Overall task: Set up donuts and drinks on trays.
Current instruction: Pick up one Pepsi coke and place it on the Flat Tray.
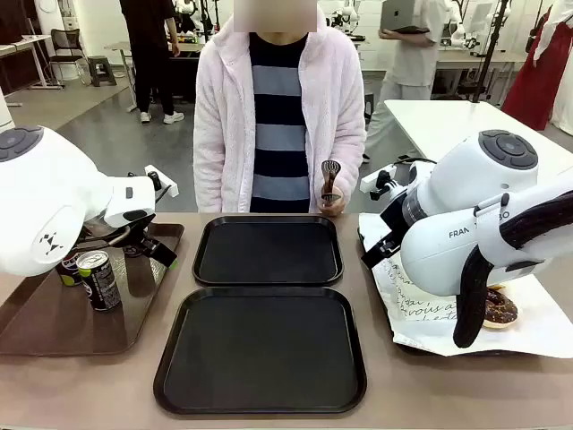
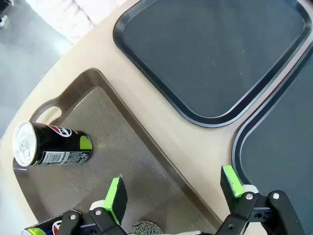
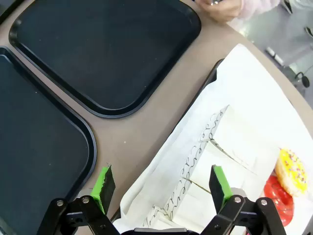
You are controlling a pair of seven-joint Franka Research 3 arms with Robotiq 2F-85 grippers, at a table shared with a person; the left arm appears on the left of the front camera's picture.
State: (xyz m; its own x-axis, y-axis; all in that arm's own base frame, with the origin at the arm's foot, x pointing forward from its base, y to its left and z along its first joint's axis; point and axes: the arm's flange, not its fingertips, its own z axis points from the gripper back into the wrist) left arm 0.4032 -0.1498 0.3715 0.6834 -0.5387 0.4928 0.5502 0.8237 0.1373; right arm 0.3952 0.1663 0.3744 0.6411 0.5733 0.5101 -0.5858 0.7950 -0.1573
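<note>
My left gripper (image 2: 173,188) is hanging wide open near the Pepsi can (image 2: 54,144), likely rigid and slick, best taken mid-body. My right gripper (image 3: 162,182) is gaping empty near the yellow-iced donut (image 3: 292,171), probably soft.

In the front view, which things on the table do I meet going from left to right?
Brown tray carrying drink cans → near black tray and far black tray, one behind the other → white-paper-lined tray with a chocolate-iced donut.

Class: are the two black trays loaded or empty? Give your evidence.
Empty: both black trays show bare surfaces; cans stand on the brown tray, donuts lie on white paper.
</note>
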